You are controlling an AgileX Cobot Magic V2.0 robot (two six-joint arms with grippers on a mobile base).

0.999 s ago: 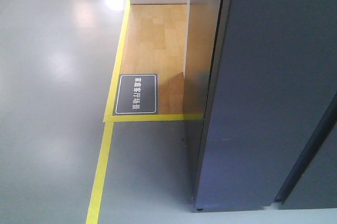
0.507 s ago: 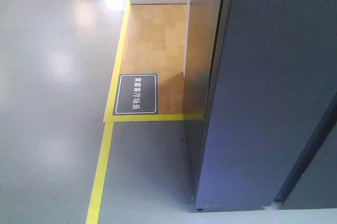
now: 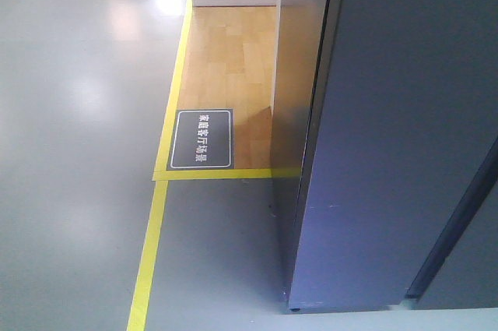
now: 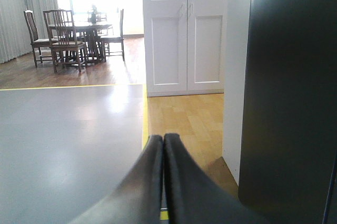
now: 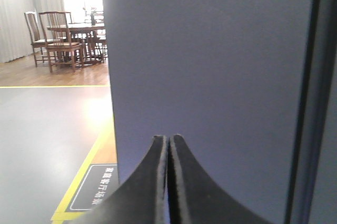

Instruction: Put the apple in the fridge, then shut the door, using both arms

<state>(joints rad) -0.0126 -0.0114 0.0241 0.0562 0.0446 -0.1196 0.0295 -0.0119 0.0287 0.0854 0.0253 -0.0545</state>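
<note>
The fridge stands at the right of the front view, and its dark grey-blue door faces me with only a thin dark seam along its left edge. The inside does not show. The apple is out of view in every frame. My left gripper is shut with nothing between its fingers, pointing over the floor left of the dark fridge. My right gripper is also shut and empty, close in front of the door's outer face. Neither gripper shows in the front view.
A yellow tape line borders the grey floor, with a dark floor sign on the wood strip. White cabinet doors stand behind the wood floor. A dining table with chairs is far off. A dark vertical gap runs right of the door.
</note>
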